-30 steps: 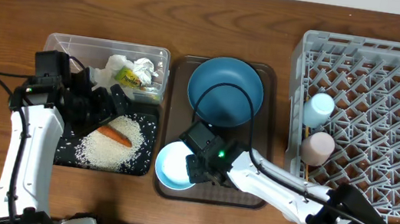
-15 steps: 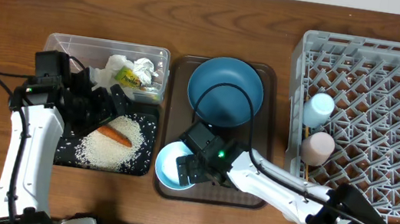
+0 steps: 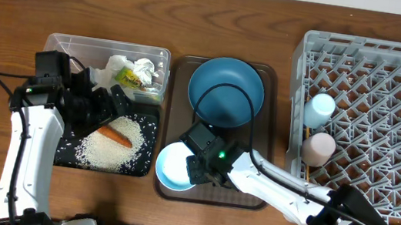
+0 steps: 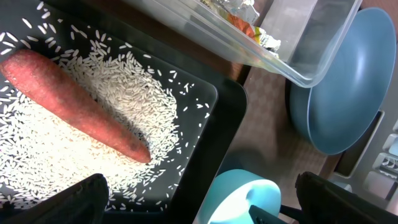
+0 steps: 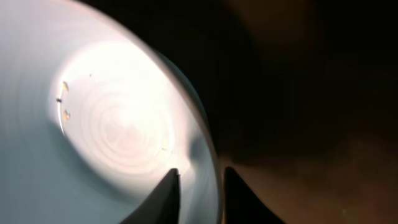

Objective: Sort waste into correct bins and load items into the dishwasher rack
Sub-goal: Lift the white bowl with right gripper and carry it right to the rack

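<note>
My right gripper (image 3: 194,172) is closing on the rim of the white bowl (image 3: 170,167), which sits at the front left of the brown tray (image 3: 251,198). In the right wrist view one finger is inside the bowl (image 5: 112,137) and one outside, closing on the rim at the right gripper (image 5: 200,180). My left gripper (image 3: 107,112) hangs open over the black bin (image 3: 60,155), above the reddish sweet potato and loose rice (image 3: 106,152). The left wrist view shows the sweet potato, rice (image 4: 146,102) and bin rim (image 4: 225,127) between the wide left gripper (image 4: 199,200).
The clear tub (image 3: 70,45) behind the black bin holds paper wads (image 3: 135,67) and a yellow-green wrapper (image 3: 129,79). The blue bowl (image 3: 226,93) lies at the back of the tray. The grey rack (image 3: 388,98) at right holds a light blue cup (image 3: 320,109) and a pinkish cup (image 3: 318,147).
My right gripper opened briefly at the bowl half a second ago and is closing on its rim again. The left arm has not moved.
</note>
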Controlling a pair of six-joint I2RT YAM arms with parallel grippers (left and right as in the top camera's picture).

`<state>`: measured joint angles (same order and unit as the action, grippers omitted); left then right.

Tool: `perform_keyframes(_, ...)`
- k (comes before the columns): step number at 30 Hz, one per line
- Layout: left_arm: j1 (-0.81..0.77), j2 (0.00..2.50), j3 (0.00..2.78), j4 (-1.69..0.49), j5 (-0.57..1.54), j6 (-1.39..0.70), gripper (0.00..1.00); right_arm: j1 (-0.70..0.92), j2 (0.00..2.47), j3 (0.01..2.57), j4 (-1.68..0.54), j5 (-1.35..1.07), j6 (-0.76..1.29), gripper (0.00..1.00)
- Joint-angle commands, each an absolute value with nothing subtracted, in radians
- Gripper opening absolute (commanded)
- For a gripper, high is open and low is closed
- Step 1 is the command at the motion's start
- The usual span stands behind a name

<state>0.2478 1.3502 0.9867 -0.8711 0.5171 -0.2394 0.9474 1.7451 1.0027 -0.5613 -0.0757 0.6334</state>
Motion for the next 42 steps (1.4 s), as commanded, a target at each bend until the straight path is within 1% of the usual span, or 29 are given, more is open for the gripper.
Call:
perform_keyframes(1, 0.252, 1.352, 0.982, -0.875, 0.522, -0.248, 0.99, 0.956, 1.753, 0.996, -0.56, -0.07, 0.631, 0.18)
perform_keyframes(5, 0.252, 1.352, 0.982, -0.875, 0.522, -0.248, 0.99, 0.956, 1.753, 0.996, -0.56, -0.062, 0.631, 0.14)
perform_keyframes(7, 0.252, 1.352, 0.982, -0.875, 0.522, -0.248, 0.99, 0.956, 1.753, 0.996, -0.561, -0.056, 0.631, 0.02)
perform_keyframes(8, 0.252, 1.352, 0.982, -0.875, 0.522, -0.248, 0.99, 0.956, 1.753, 0.996, -0.56, -0.054, 0.631, 0.01)
perform_keyframes(16, 0.252, 1.352, 0.982, -0.875, 0.522, -0.248, 0.99, 0.923, 1.749, 1.004, -0.566, -0.043, 0.631, 0.01)
perform_keyframes(22, 0.252, 1.352, 0.982, -0.875, 0.522, -0.248, 0.99, 0.887, 1.694, 1.019, -0.587, -0.057, 0.631, 0.01)
perform_keyframes(36, 0.252, 1.352, 0.982, -0.875, 0.522, -0.248, 0.99, 0.805, 1.372, 1.021, -0.599, -0.052, 0.566, 0.01)
perform_keyframes(40, 0.252, 1.352, 0.982, -0.875, 0.522, -0.248, 0.99, 0.753, 1.271, 1.021, -0.621, -0.038, 0.485, 0.01)
perform_keyframes(42, 0.252, 1.352, 0.982, -0.875, 0.522, -0.248, 0.99, 0.726, 1.222, 1.021, -0.648, 0.009, 0.473, 0.01)
